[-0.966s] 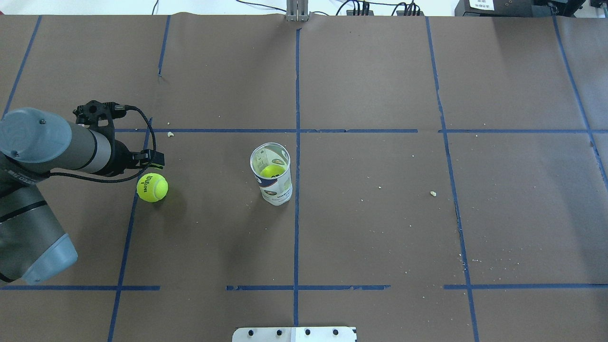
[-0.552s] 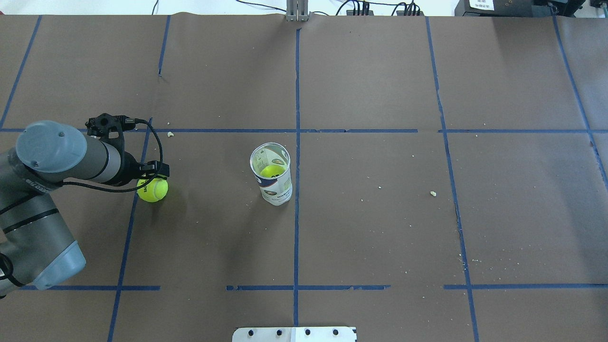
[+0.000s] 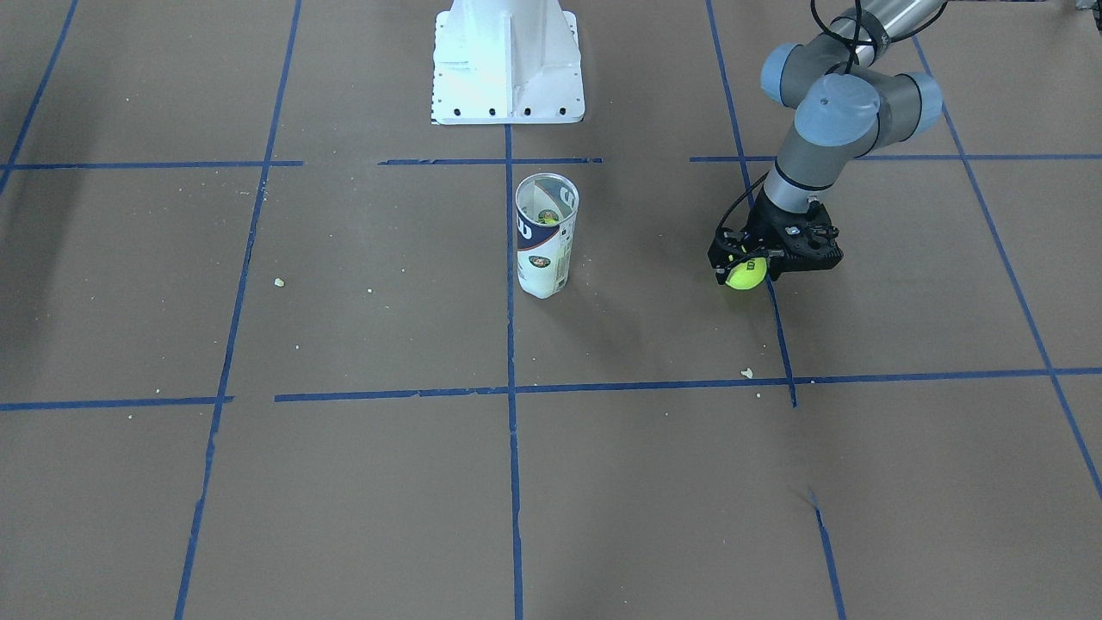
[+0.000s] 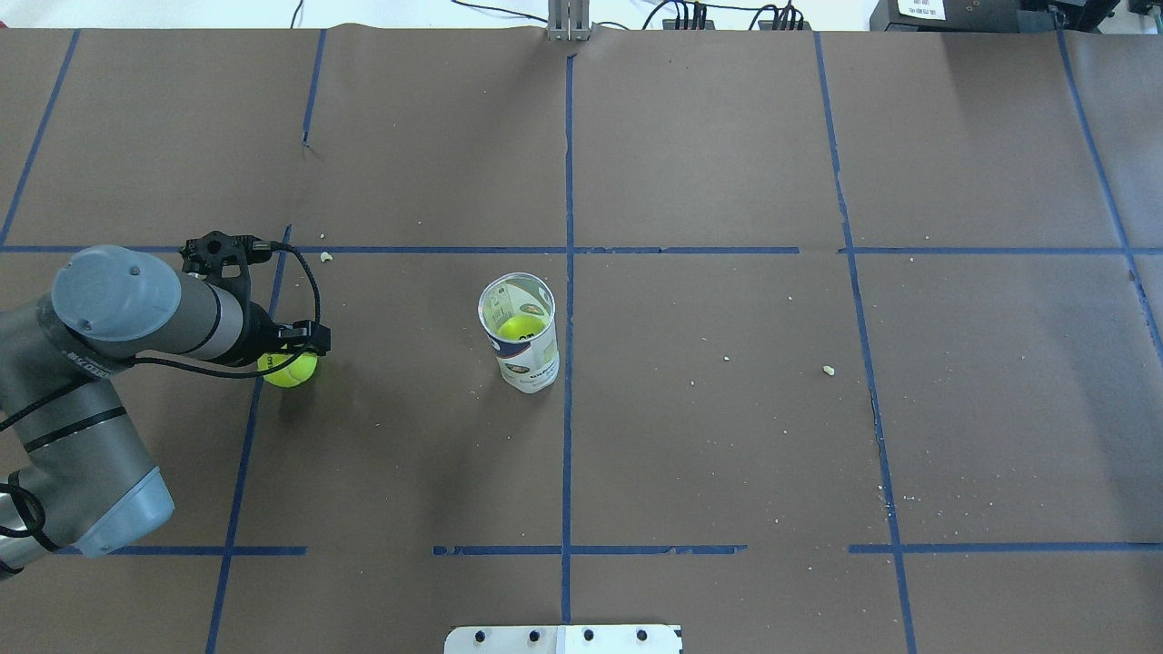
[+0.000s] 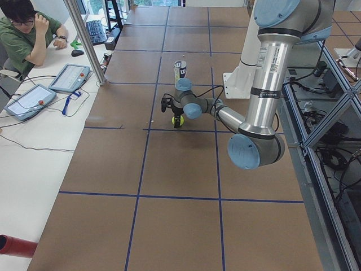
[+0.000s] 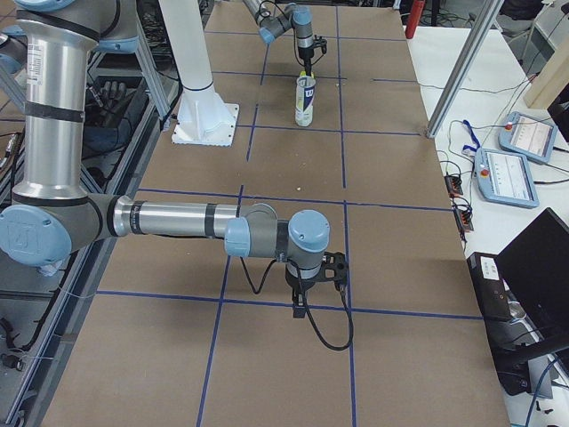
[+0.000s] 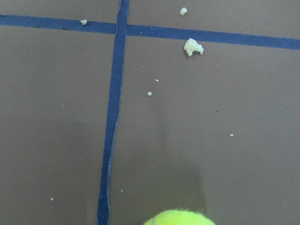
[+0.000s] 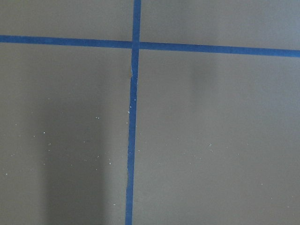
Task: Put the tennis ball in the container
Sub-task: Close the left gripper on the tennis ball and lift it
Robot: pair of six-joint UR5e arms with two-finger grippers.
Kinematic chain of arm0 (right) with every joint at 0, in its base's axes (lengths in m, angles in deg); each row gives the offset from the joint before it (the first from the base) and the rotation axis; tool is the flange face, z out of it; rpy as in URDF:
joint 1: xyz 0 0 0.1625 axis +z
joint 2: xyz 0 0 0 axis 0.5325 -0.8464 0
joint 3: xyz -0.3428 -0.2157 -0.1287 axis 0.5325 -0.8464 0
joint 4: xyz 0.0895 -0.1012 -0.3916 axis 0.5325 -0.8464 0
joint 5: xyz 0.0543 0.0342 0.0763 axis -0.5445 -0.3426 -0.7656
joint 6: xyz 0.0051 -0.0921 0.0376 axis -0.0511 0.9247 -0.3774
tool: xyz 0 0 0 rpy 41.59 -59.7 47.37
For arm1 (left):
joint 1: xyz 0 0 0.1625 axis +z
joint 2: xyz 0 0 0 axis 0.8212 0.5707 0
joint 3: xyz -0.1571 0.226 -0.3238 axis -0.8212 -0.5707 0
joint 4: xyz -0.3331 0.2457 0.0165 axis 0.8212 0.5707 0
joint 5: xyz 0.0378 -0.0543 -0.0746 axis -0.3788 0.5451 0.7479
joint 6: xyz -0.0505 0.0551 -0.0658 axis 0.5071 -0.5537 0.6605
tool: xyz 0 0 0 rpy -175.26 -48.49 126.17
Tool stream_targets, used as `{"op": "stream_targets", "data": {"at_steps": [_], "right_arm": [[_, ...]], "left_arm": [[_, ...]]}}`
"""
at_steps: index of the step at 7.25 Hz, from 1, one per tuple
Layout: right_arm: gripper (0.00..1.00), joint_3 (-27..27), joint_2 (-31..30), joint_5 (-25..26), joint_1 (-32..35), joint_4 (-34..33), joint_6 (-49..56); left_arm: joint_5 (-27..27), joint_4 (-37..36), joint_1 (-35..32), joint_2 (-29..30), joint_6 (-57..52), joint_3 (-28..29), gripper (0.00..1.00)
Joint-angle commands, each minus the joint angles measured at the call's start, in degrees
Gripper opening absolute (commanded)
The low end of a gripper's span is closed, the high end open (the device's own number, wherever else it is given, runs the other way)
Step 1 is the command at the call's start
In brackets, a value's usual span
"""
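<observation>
Tennis ball (image 4: pixel 289 371) apart from upright container (image 4: pixel 529 360)

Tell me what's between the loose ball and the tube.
Nothing stands there: only bare brown paper runs from the ball to the tube, as the overhead and front-facing views both show.

From overhead, the black two-finger left gripper (image 3: pixel 747 265) covers the upper half of the bright yellow-green fuzzy tennis ball (image 4: pixel 289 371). The ball's lettering and the finger pads are hidden, and I cannot tell whether the pads touch it. The left wrist view catches only a sliver of the ball, cut off at its bottom edge. The right gripper (image 6: pixel 307 301), outside the overhead view, is empty above the table, but I cannot read whether it is open or closed. Inside the clear plastic labelled tube (image 4: pixel 520 350), a second yellow-green ball (image 4: pixel 521 327) sits half masked by the print.
</observation>
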Motion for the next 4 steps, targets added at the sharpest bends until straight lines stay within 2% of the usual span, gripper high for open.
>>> {"op": "stream_targets", "data": {"at_steps": [1, 2, 4], "right_arm": [[1.00, 0.0, 0.0, 0.0, 0.0, 0.0, 0.0], [1.00, 0.0, 0.0, 0.0, 0.0, 0.0, 0.0], [1.00, 0.0, 0.0, 0.0, 0.0, 0.0, 0.0]], "left_arm": [[0.2, -0.1, 0.0, 0.0, 0.1, -0.5, 0.43], [0.2, -0.4, -0.1, -0.1, 0.1, -1.5, 0.31], [0.1, -1.5, -0.8, -0.9, 0.1, -5.5, 0.16]]}}
